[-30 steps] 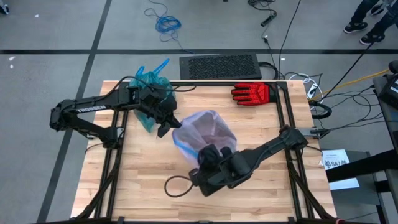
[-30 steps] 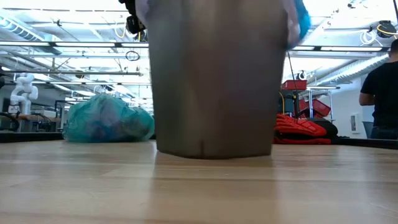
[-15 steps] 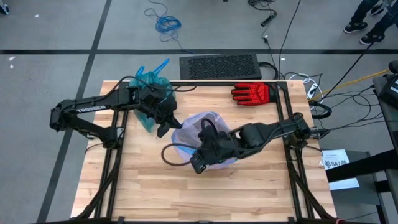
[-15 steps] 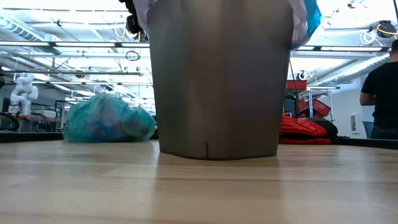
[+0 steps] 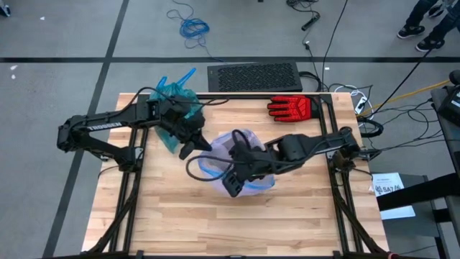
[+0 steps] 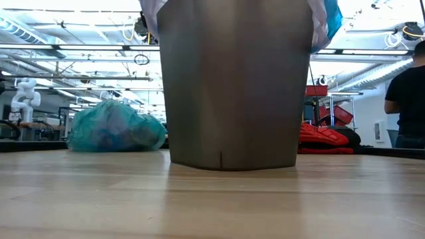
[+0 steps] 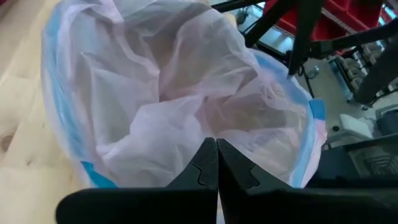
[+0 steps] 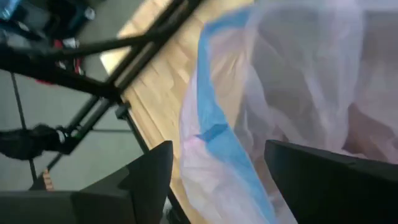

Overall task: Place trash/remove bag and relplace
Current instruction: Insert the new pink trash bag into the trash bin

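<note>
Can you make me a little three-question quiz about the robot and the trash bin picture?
1. True or false: the red glove lies inside the bin.
2. Which bag lines the bin? A) the teal-green bag B) the pale pink bag C) no bag
3. Fill in: the right gripper has its fingers ____ over the pink bag's blue-edged rim.

Key
1. False. The glove lies on the table, near its far edge.
2. B. The teal-green bag sits full on the table, apart from the bin, by the left gripper, whose fingers are shut.
3. open
</note>
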Available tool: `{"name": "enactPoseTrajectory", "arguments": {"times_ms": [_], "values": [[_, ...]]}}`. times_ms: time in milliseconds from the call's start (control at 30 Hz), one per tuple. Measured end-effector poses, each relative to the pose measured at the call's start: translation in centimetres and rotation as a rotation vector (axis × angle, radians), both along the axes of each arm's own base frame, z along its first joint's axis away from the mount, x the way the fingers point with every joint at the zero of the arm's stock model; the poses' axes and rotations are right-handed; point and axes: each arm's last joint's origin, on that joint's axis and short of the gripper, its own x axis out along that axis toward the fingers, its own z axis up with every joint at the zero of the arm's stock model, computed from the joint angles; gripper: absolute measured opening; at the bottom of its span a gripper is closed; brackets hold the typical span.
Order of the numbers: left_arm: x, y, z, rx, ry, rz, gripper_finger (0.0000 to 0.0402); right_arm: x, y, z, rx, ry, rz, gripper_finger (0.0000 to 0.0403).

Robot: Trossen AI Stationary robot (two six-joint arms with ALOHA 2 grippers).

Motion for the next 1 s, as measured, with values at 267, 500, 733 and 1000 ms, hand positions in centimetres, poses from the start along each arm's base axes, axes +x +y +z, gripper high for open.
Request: {"name": "enactPoseTrajectory", "arguments": {"times_ms": [267, 500, 733, 1000], "values": [[0.3, 0.0, 0.2, -0.025, -0.024, -0.009, 0.0000, 1.1, 0.1, -0.8, 0.010, -0.001, 0.034, 0.0180], [2.1, 0.4, -1.5, -0.039, 0.039, -0.010, 0.0000, 1.3, 1.0, -0.5, -0.008, -0.060, 0.088, 0.0021], [3.2, 0.6, -2.6, -0.037, 0.072, -0.016, 0.0000, 1.1, 3.1, -0.2, 0.008, -0.115, 0.097, 0.0003], [3.2, 0.6, -2.6, -0.035, 0.073, -0.016, 0.0000, 2.6, 5.9, -3.5, 0.027, -0.040, 0.075, 0.0001]]}}
